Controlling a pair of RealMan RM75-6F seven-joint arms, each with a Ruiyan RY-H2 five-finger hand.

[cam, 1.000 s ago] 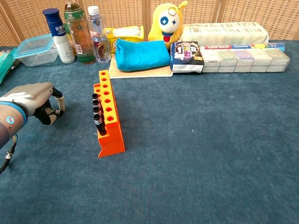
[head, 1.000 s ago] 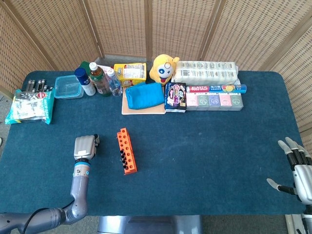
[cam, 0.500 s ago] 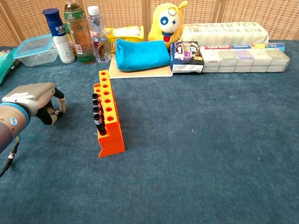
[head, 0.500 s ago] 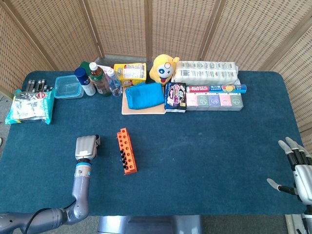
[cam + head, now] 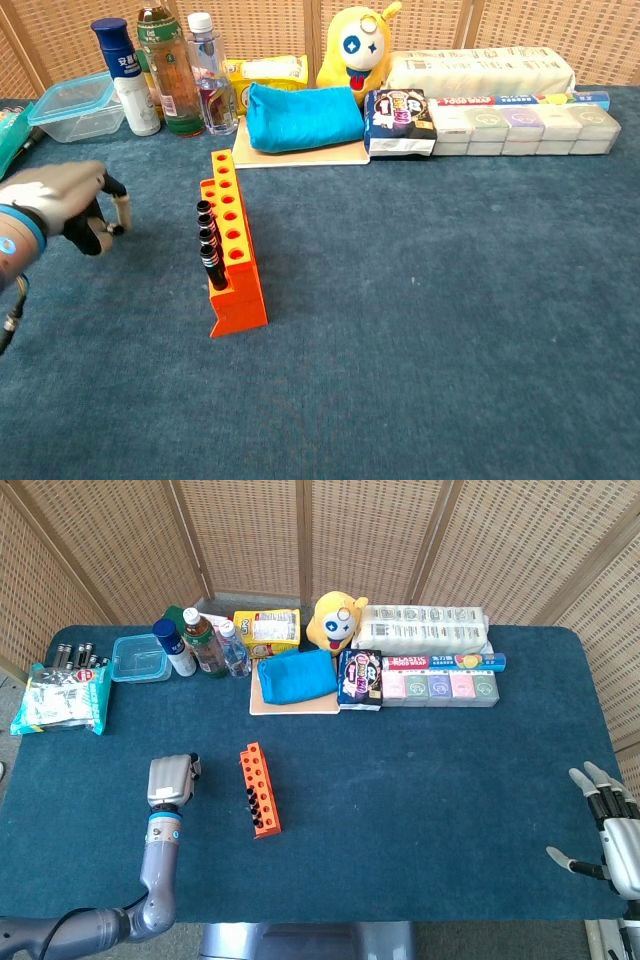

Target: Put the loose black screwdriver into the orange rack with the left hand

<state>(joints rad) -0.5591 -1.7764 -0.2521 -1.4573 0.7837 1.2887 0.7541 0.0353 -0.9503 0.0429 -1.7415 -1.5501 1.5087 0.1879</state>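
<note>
Left robot hand (image 5: 65, 205): fingers curled in over the blue cloth-covered table (image 5: 430, 330), a black screwdriver with a ringed handle held between them; over the last second it has slid further left and slightly back, away from the rack, and is blurred in the chest view
Meaning for the task: the screwdriver in its fingers is still to be placed in the rack; no loose black screwdriver lies anywhere on the cloth
Right robot hand (image 5: 608, 830): at the near right edge of the table, fingers spread wide and holding nothing, unmoved since a second ago
Orange plastic rack with rows of round holes (image 5: 232, 248): stands upright, just right of the left robot hand; its taller row of holes is empty
Black screwdrivers with ringed handles (image 5: 207, 243): a row of them stands in the rack's lower left row; the task's tool is not among them
Clear plastic food box with a blue lid (image 5: 80, 107): far left, contents cannot be made out
Row of pastel lidded boxes (image 5: 520, 128): far right, closed
Dark bottles and a clear water bottle (image 5: 172, 72): stand capped at the back
</note>
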